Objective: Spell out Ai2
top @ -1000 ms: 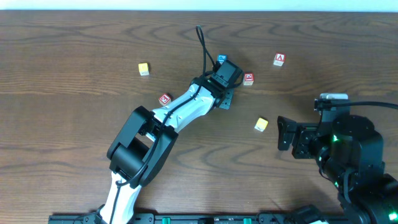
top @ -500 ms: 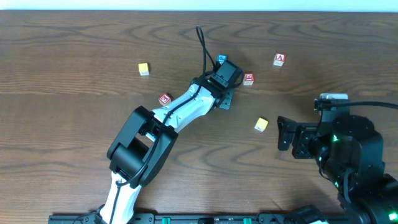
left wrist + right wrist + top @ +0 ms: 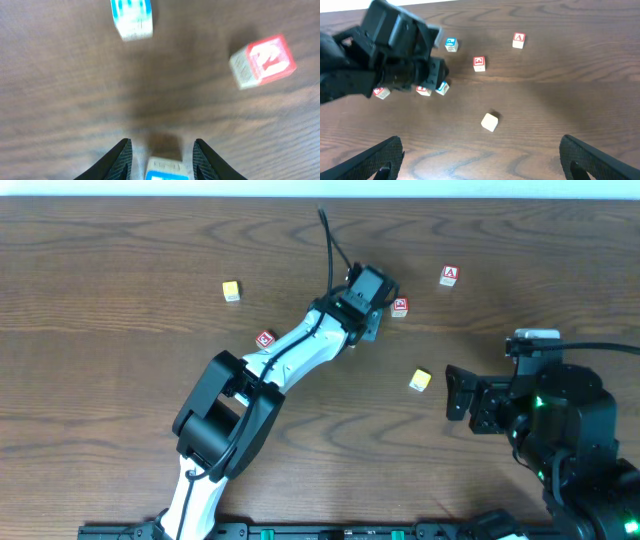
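My left gripper (image 3: 162, 159) is part open over a blue-faced block (image 3: 167, 171), which casts a shadow on the table just ahead of it. The block also shows in the right wrist view (image 3: 442, 88), under the left gripper (image 3: 436, 74). Ahead of it lie another blue block (image 3: 131, 17) and a red-faced block (image 3: 262, 60). The red letter A block (image 3: 449, 275) sits at the far right. In the overhead view the left gripper (image 3: 368, 328) hides both blue blocks. My right gripper (image 3: 482, 155) is wide open and empty, near a yellow block (image 3: 490, 121).
A red block (image 3: 265, 339) lies beside the left arm and another red block (image 3: 423, 90) sits close to the block under the left gripper. A yellow block (image 3: 231, 290) lies at the far left. The right arm's wrist and gripper fill the lower right.
The left wrist has shifted slightly toward the far side and now covers the blue block that showed behind it. The right arm has not moved.
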`<action>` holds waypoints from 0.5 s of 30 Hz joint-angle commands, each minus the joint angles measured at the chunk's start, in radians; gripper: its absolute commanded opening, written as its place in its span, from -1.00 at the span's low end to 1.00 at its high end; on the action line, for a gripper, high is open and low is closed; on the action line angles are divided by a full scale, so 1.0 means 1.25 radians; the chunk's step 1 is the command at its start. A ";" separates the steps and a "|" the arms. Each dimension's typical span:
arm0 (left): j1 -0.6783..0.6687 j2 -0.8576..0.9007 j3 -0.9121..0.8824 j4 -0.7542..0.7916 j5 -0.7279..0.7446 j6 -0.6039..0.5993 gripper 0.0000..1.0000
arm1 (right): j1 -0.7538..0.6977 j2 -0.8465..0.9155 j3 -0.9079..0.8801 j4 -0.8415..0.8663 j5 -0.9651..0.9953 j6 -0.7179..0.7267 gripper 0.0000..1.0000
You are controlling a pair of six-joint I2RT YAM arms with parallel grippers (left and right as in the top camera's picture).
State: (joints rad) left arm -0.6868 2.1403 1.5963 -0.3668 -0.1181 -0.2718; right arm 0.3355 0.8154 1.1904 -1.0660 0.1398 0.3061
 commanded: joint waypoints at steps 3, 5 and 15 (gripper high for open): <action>0.009 0.005 0.108 -0.055 -0.044 0.041 -0.20 | -0.007 0.047 0.009 0.013 0.017 0.012 0.99; 0.013 -0.001 0.145 -0.092 -0.081 0.038 -0.23 | -0.008 0.078 0.009 0.040 0.027 0.012 0.99; 0.196 -0.097 0.224 -0.251 -0.099 -0.017 -0.35 | -0.119 0.364 0.011 0.269 0.024 -0.010 0.98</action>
State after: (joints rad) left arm -0.5400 2.0857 1.8523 -0.6571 -0.2638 -0.2623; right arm 0.2478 1.1862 1.1923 -0.7647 0.2134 0.3054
